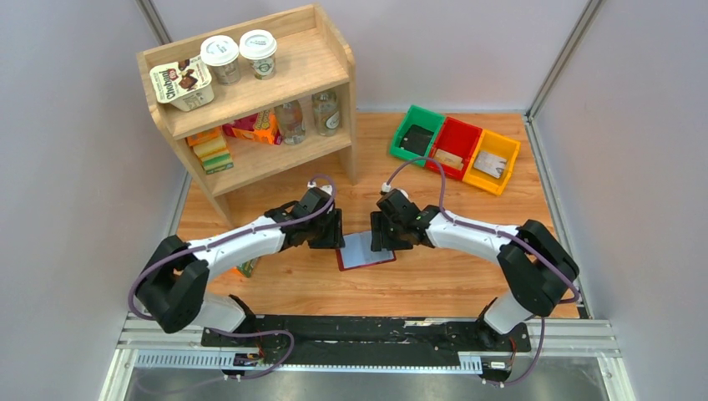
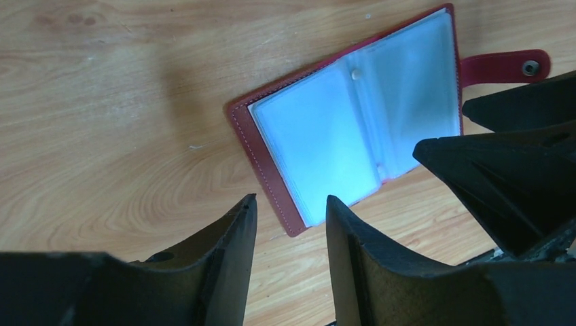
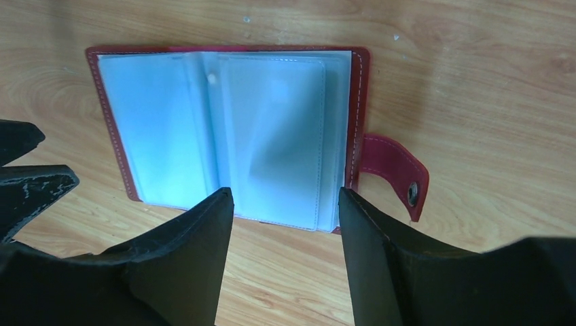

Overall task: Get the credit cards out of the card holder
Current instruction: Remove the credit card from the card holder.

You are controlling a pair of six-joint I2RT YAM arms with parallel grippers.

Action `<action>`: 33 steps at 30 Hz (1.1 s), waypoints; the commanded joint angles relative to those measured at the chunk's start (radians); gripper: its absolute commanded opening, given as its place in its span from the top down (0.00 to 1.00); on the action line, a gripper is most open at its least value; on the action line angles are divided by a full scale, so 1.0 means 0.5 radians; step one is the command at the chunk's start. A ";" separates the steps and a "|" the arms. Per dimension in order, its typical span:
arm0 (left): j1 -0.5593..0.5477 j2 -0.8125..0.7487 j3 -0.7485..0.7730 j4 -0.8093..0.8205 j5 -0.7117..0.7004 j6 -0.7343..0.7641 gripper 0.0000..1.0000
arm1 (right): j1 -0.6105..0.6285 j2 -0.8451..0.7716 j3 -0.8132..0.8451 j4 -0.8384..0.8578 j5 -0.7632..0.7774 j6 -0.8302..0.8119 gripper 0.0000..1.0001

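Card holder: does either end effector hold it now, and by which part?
Nothing is held. The card holder lies open on the table; left end effector and right end effector are open, empty.

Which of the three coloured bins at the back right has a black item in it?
The green bin, leftmost of the three, holds the black item; the red bin and yellow bin beside it hold paler pieces.
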 commanded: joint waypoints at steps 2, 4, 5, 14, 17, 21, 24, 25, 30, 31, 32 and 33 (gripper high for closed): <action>-0.023 0.142 -0.045 0.183 0.064 -0.141 0.51 | 0.005 0.065 -0.014 0.098 0.019 0.015 0.39; -0.026 0.179 -0.076 0.236 0.086 -0.175 0.52 | 0.008 0.074 -0.017 0.104 0.010 0.005 0.40; -0.033 0.194 -0.082 0.257 0.101 -0.184 0.52 | 0.011 0.077 -0.014 0.107 0.004 0.002 0.41; -0.060 0.314 -0.135 0.312 0.144 -0.249 0.57 | 0.036 0.038 0.026 0.120 -0.073 -0.025 0.58; -0.063 0.308 -0.150 0.315 0.141 -0.255 0.58 | 0.051 0.032 0.057 0.092 -0.067 -0.037 0.59; -0.063 0.308 -0.165 0.328 0.147 -0.264 0.58 | 0.069 0.010 0.072 0.113 -0.116 -0.053 0.59; -0.066 0.311 -0.171 0.340 0.159 -0.270 0.59 | 0.079 -0.005 0.090 0.107 -0.134 -0.044 0.55; -0.066 0.305 -0.178 0.340 0.159 -0.273 0.59 | 0.085 -0.005 0.106 0.086 -0.122 -0.047 0.50; -0.069 0.293 -0.193 0.352 0.159 -0.282 0.59 | 0.125 -0.030 0.176 0.003 -0.064 -0.080 0.40; -0.069 0.293 -0.199 0.358 0.159 -0.285 0.59 | 0.128 -0.030 0.179 0.000 -0.064 -0.087 0.39; -0.069 0.293 -0.199 0.358 0.162 -0.285 0.59 | 0.134 -0.033 0.185 0.000 -0.067 -0.084 0.39; -0.069 0.296 -0.202 0.361 0.162 -0.285 0.59 | 0.134 -0.033 0.189 0.003 -0.076 -0.084 0.39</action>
